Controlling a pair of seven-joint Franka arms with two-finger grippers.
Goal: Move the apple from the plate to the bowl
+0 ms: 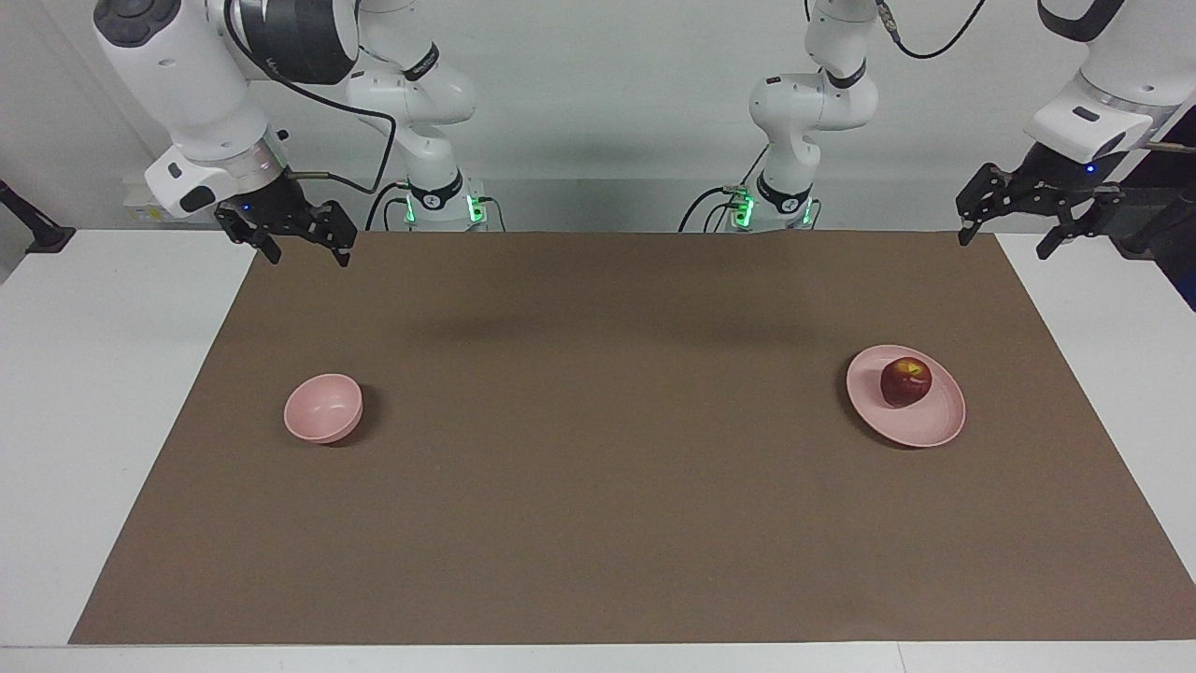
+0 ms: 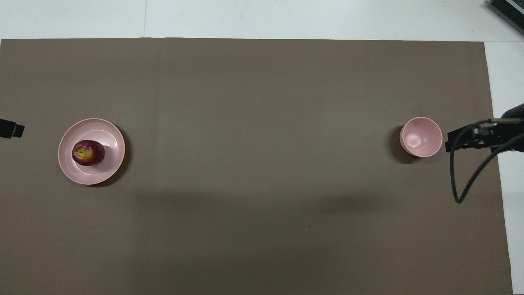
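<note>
The dark red apple point(image 1: 904, 380) sits on the flat pale pink plate point(image 1: 934, 421) toward the left arm's end of the table; both also show in the overhead view, the apple point(image 2: 88, 152) on the plate point(image 2: 110, 139). The deep pink bowl point(image 1: 322, 408) stands empty toward the right arm's end, also in the overhead view point(image 2: 421, 136). My left gripper point(image 1: 1004, 241) hangs open and empty in the air over the mat's edge by the plate's end. My right gripper point(image 1: 308, 254) hangs open and empty over the mat's edge by the bowl's end.
A brown mat point(image 1: 598, 449) covers most of the white table point(image 1: 112, 393). A black cable point(image 2: 466, 180) loops from the right wrist beside the bowl. A dark device point(image 2: 507, 12) lies at the table's corner farthest from the robots.
</note>
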